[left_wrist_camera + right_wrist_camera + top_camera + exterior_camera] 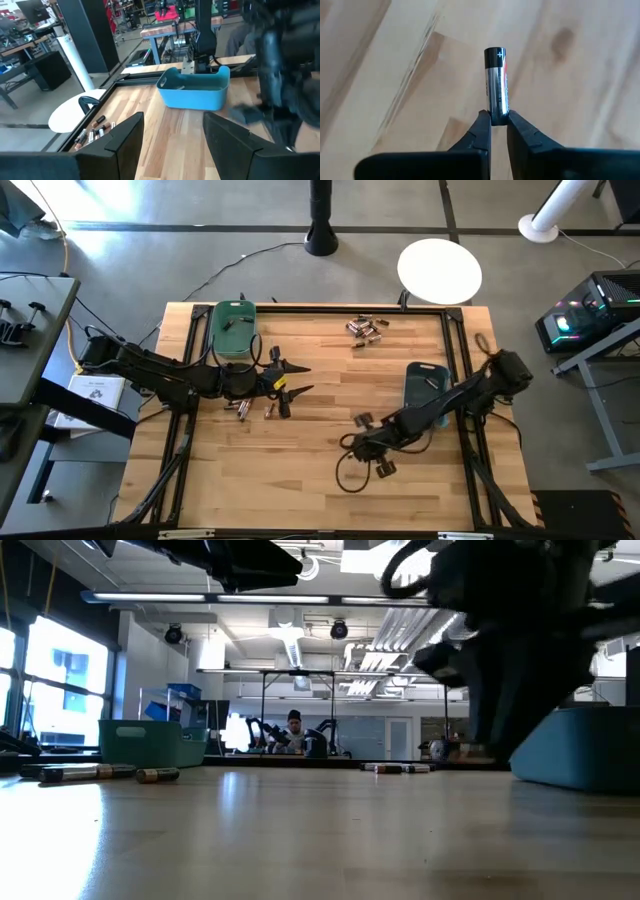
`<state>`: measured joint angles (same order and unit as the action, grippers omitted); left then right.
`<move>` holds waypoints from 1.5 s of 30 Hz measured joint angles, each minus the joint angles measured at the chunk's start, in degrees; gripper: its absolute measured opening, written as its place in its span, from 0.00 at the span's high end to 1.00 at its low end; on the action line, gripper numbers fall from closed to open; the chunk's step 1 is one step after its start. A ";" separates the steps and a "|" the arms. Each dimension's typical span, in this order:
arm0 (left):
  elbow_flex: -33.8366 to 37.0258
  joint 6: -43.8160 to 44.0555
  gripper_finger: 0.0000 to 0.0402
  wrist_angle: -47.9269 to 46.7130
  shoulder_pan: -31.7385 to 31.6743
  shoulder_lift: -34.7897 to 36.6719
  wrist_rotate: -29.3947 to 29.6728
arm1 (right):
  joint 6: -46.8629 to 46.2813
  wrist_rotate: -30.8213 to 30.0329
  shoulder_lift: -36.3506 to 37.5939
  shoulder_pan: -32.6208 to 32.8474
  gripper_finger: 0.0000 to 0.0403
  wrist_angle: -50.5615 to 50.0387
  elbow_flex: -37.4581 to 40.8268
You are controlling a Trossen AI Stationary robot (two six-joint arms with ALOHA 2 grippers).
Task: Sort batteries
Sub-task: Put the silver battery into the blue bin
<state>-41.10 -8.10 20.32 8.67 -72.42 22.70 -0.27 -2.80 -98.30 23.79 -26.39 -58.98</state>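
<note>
My right gripper (498,120) is shut on a silvery battery (496,80) with a black plus end, over the bare middle of the table (300,470); in the high view this gripper (358,423) is just left of the blue-grey bin (425,383). My left gripper (292,379) hangs open and empty near the green bin (234,330), above a few loose batteries (240,408) that lie on their sides. More batteries (365,328) lie in a heap near the far edge. My right gripper pinches the battery's silvery lower end (498,114) between its two fingertips, one on each side. The battery sticks straight out past the fingertips, in line with them, black plus end (495,54) farthest away. Whether that end touches the wood, I cannot tell.
The blue-grey bin (195,90) stands at the right, with the right arm (285,75) beside it. The green bin (150,740) stands at the far left. A black frame (195,340) borders the table. A round white disc (440,270) sits beyond the far edge.
</note>
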 joint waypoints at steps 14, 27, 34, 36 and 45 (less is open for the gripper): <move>0.00 -0.02 0.51 -1.05 0.00 0.00 0.00 | -59.32 -17.08 28.93 -0.93 0.96 -52.06 -0.09; 0.00 -0.03 0.51 -1.22 0.00 0.00 -0.01 | -59.59 -1.41 33.04 -10.57 0.96 -48.75 10.15; 0.02 -1.07 0.51 -1.22 0.00 0.00 0.00 | -52.02 3.89 33.13 -19.17 0.96 -37.44 22.71; 0.02 -1.09 0.51 -1.22 0.00 0.00 0.00 | -51.09 5.26 33.13 -21.23 0.96 -34.16 25.21; 0.02 -1.09 0.51 -0.85 -0.02 0.00 0.00 | -49.18 4.54 33.13 -26.81 0.96 -28.46 29.11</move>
<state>-41.08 -9.19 19.46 8.65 -72.42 22.70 -49.45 1.74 -65.17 -3.02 -54.85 -29.87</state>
